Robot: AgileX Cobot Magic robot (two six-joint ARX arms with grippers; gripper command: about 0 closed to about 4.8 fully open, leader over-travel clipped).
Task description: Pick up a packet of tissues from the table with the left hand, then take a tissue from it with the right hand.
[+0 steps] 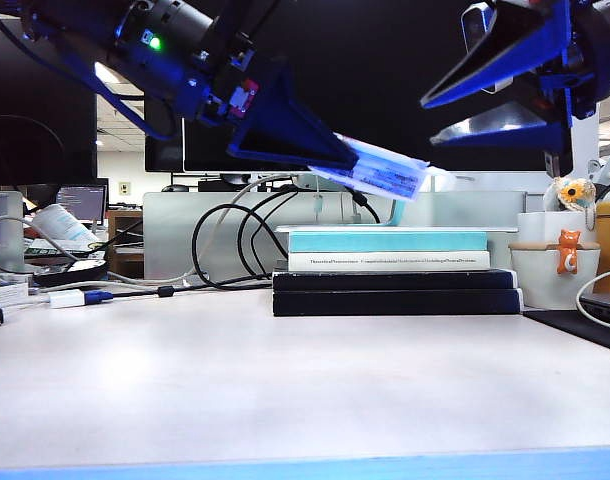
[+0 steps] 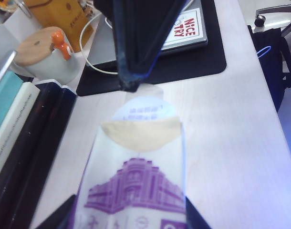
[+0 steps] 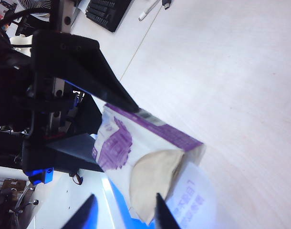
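Note:
My left gripper (image 1: 315, 150) hangs above the table (image 1: 285, 390), shut on the packet of tissues (image 1: 385, 170). In the left wrist view its jaws press both sides of the whitish, purple-printed packet (image 2: 136, 191). The packet's flap (image 2: 145, 109) is peeled back, and the beige tissue (image 2: 140, 134) bulges from the opening. My right gripper (image 1: 427, 122) is at the packet's open end with its blue jaws apart. In the right wrist view the tissue's tip (image 3: 152, 183) reaches between that gripper's fingers (image 3: 124, 213), close to one finger (image 3: 161, 212); nothing is pinched.
A stack of books (image 1: 395, 275) lies at the back of the table, under the packet. A white pot with an orange cat figure (image 1: 555, 265) stands to its right. Cables (image 1: 235, 240) trail at the back left. A black mat (image 2: 193, 62) with a card lies beyond.

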